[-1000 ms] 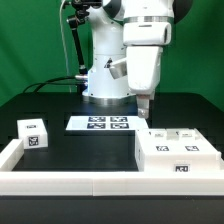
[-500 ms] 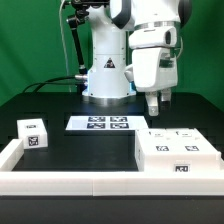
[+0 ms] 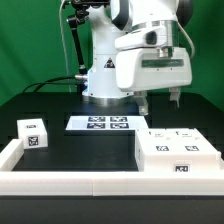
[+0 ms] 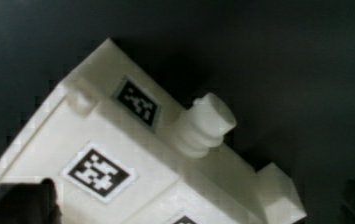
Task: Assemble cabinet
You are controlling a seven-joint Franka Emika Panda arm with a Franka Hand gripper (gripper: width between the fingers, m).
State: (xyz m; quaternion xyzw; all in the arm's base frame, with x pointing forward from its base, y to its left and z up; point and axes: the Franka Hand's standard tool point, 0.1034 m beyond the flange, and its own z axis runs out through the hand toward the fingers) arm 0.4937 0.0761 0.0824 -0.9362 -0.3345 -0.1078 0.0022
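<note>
Fingers [image 3: 148, 102] are being held wide apart right now, and nothing is being gripped between them. The gripper [image 3: 163, 100] is being hung in mid-air, higher than the marker board [image 3: 100, 123] and off to the exterior view's right of it, so nothing is being touched. The cabinet [image 3: 175, 155] is being rested flat on the black table [image 3: 50, 105], just to the exterior view's right of the marker board and a bit nearer the camera. A small drawer box [image 3: 34, 133] is being seen on the marker board's other side, toward the exterior view's left, apart from it. The low white rail [image 3: 60, 182] is being run along nearer the camera than the marker board. Over in the wrist view, the frame is being mostly filled by the dark table, the cabinet's white top being seen at the lower left, with black-and-white tags [image 4: 138, 100] and a rounded nub [image 4: 206, 120] being shown on it.
</note>
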